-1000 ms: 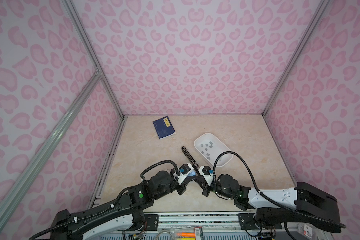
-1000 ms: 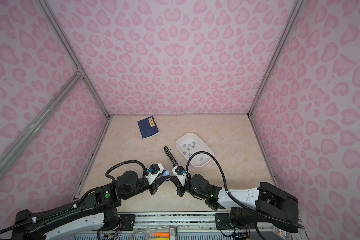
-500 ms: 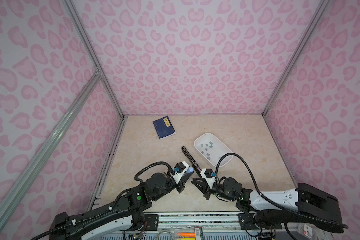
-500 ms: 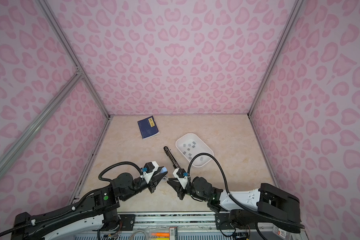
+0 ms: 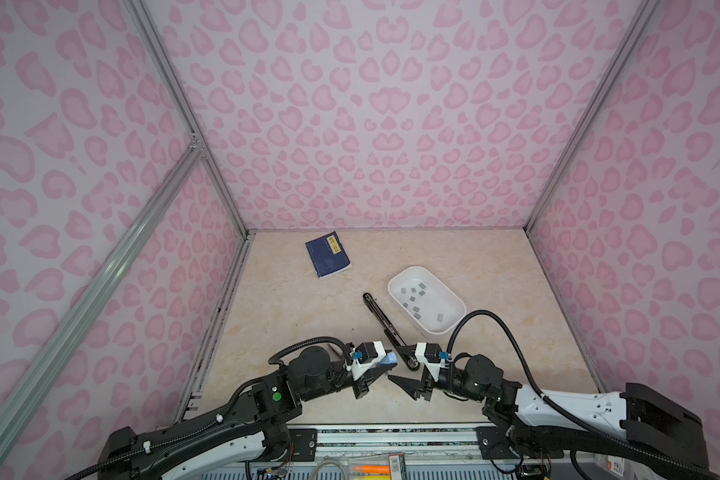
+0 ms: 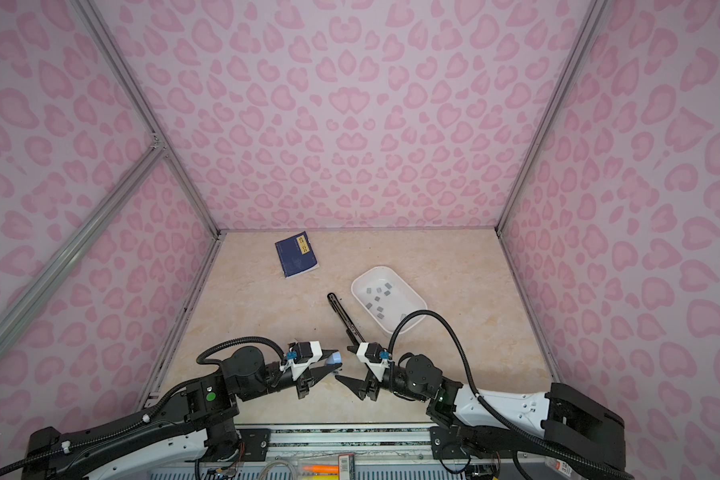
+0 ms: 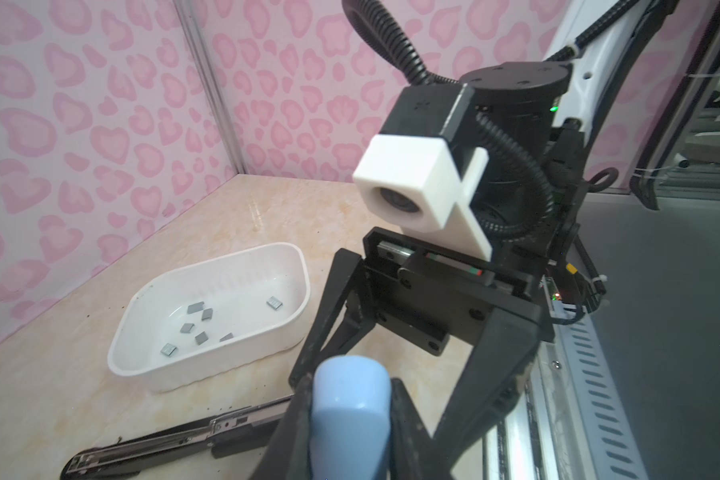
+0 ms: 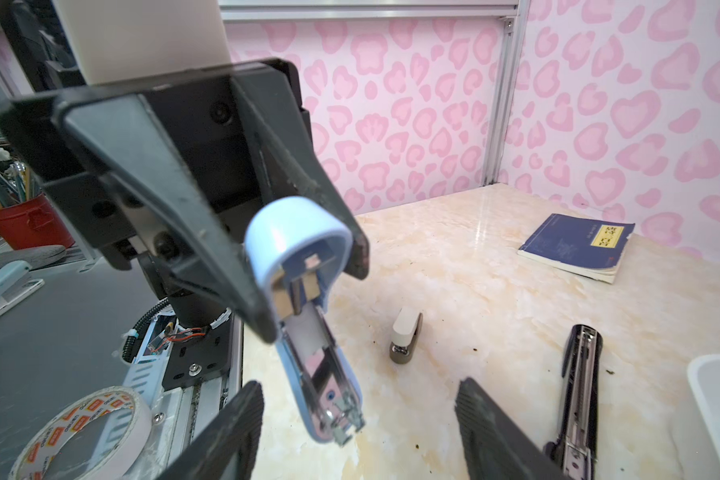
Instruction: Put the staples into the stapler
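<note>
While held off the table, observed pale-blue stapler (image 8: 296, 226) clamped in left gripper (image 8: 312, 291), magazine bared. Noted right gripper (image 8: 358, 395) jaws wide apart, facing it. Found staples (image 7: 193, 308) loose in white tray (image 7: 225, 365).

- the staples (image 5: 412, 298): about nine small grey blocks, all in the tray
- staplers: three, namely a light-blue stapler (image 8: 300, 224), a black stapler (image 5: 381, 318) lying opened, and a small white-and-grey stapler (image 8: 406, 338)
- white tray (image 5: 443, 297): one
- blue booklet (image 5: 327, 259): one
- tape roll (image 8: 42, 451): one
- end effectors: two, the left end effector (image 8: 308, 299) and the right end effector (image 8: 358, 386)
</note>
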